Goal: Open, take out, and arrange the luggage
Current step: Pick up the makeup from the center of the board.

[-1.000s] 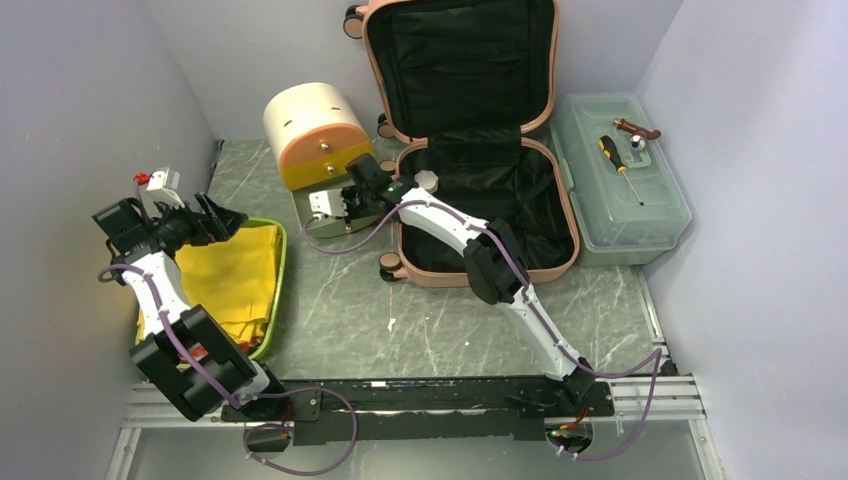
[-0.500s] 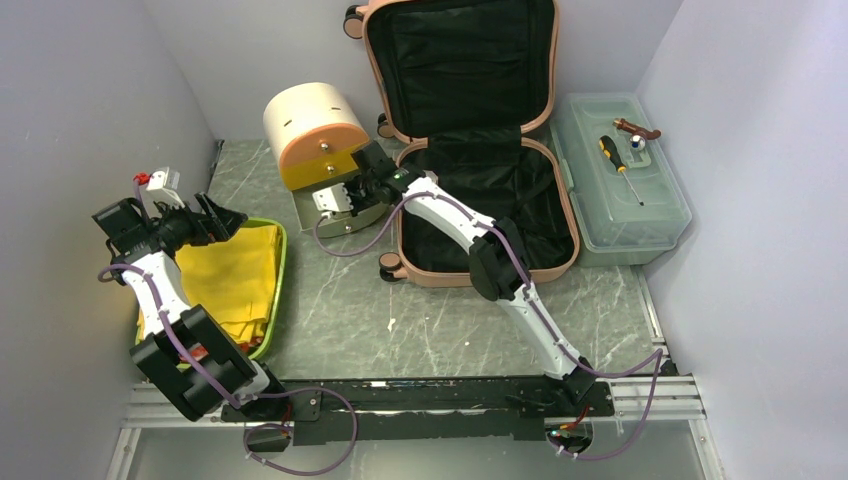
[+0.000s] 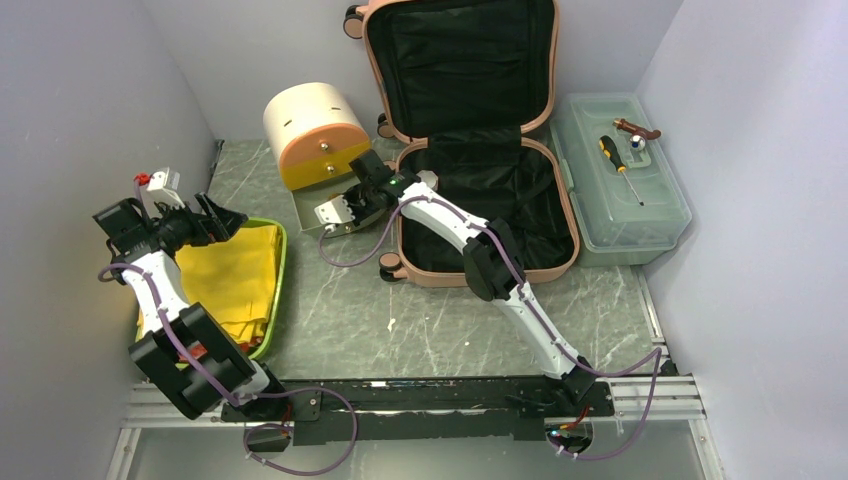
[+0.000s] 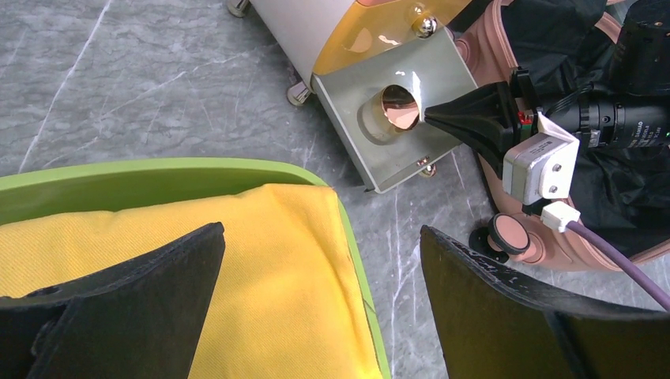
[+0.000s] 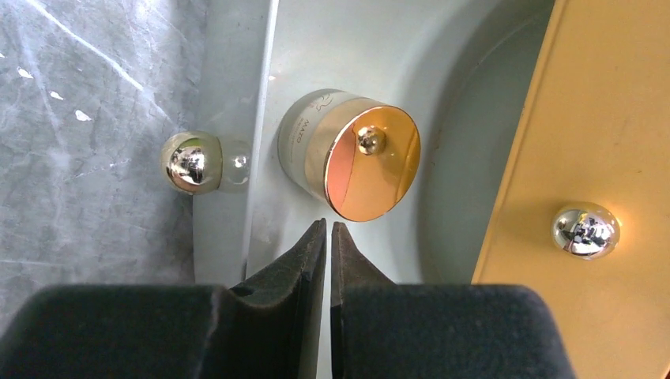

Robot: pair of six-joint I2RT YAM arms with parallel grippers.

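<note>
The luggage [image 3: 520, 200], a salmon-pink suitcase with black lining, lies open at the back with its lid up against the wall; its pink edge [image 4: 482, 47] also shows in the left wrist view. My right gripper [image 3: 345, 203] reaches left of it over an open grey drawer [image 5: 300, 47]. Its fingers are shut with nothing between them, tips [image 5: 328, 225] just short of a small jar with a copper lid [image 5: 359, 154]. My left gripper [image 4: 322, 237] hangs wide open above a yellow cloth [image 4: 237, 260] in a green tray [image 4: 158, 174].
The cream half-round box [image 3: 310, 125] with orange-yellow drawer fronts stands left of the suitcase, its grey drawer pulled out. A translucent toolbox [image 3: 620, 210] with a screwdriver [image 3: 620, 160] on its lid sits at the right. Walls close in on three sides.
The right gripper's fingers have drawn together to shut, and that arm has shifted slightly over the drawer. The left arm has not moved.
</note>
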